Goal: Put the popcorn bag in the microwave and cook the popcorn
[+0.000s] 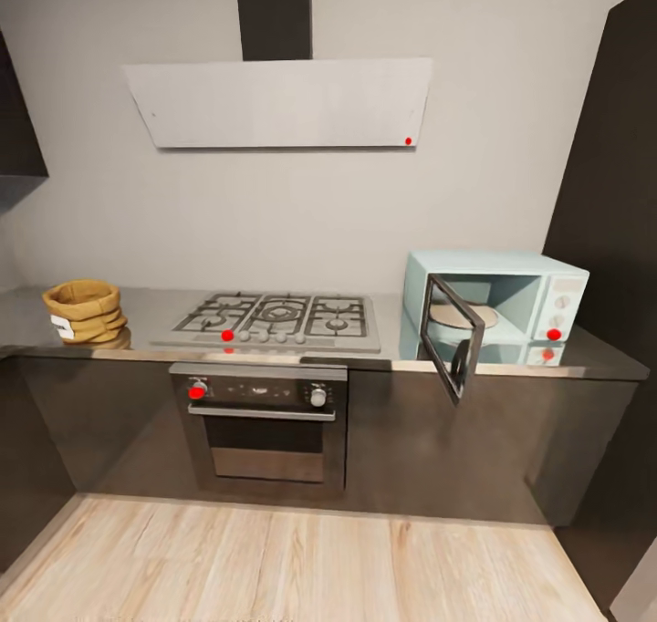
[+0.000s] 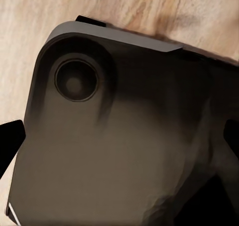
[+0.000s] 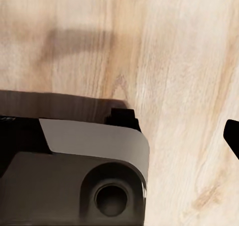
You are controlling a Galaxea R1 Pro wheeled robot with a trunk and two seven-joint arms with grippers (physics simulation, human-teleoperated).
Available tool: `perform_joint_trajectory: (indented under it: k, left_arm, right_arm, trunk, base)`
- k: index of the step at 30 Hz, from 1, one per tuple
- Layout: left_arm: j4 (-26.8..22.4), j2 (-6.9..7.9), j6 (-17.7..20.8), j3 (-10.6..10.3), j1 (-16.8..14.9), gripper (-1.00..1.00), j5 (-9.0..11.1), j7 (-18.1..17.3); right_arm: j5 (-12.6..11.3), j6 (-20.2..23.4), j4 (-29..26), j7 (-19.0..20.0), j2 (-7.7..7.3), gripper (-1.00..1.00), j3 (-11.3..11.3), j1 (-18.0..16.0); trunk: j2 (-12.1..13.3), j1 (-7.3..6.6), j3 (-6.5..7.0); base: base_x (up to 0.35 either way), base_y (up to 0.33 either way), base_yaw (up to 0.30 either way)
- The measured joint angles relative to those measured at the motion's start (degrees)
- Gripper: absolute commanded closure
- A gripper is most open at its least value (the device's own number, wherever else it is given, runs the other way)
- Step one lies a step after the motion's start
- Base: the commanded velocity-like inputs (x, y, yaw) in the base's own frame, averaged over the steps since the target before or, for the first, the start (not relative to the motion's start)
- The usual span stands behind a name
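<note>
The popcorn bag (image 1: 84, 311) sat at the far left end of the countertop (image 1: 137, 330). It was a small tan sack with a rolled rim and a white label, and it stood upright. The inside of the bag was hidden from the head camera, so it was hard to tell what was in it.

The microwave (image 1: 511, 298) stood at the far right end of the same countertop, well apart from the bag. Its dark glass door (image 1: 452, 335) hung open, swung out past the front edge of the counter. A round plate (image 1: 464, 316) showed inside. A red dot glowed low on its knob panel.

Between bag and microwave lay the gas hob (image 1: 278, 319) with its grates. Under it was the dark oven (image 1: 265, 426) with one red knob. A pale hood (image 1: 278, 102) hung on the wall above.

The left wrist camera looked down at the dark robot base (image 2: 114, 136) with a round part in it, over the wooden floor (image 2: 30, 22). Black finger tips were cut off at both picture edges, so the left gripper looked wide open and held nothing.

The right wrist camera saw the wooden floor (image 3: 164, 52) and a corner of the robot base (image 3: 94, 176). One black tip peeked in at one edge. I could not tell how open the right gripper was.

Both grippers hung low over the floor, far from the bag.
</note>
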Motion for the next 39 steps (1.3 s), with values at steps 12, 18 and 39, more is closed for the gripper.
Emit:
perform_joint_trajectory:
  k: [12,18,39]
  left_arm:
    - [0.09,0.06,0.04,0.16,0.03,-1.00,3.58,0.08]
    - [0.09,-0.06,0.02,0.29,-0.01,-1.00,5.04,0.08]
    - [0.00,-0.17,-0.05,0.25,0.02,-1.00,5.21,0.16]
  right_arm:
    - [0.34,-1.17,-0.12,0.00,0.37,-1.00,0.07,0.39]
    - [0.35,-1.28,-0.16,0.00,0.22,-1.00,0.11,0.36]
    - [0.70,-1.30,-0.20,0.05,0.37,-1.00,0.47,0.39]
  trunk:
    - [0.00,0.00,0.00]
    - [0.00,0.00,0.00]
    - [0.00,0.00,0.00]
  base:
    - [0.000,0.000,0.280]
    - [0.000,0.000,0.280]
    - [0.000,0.000,0.280]
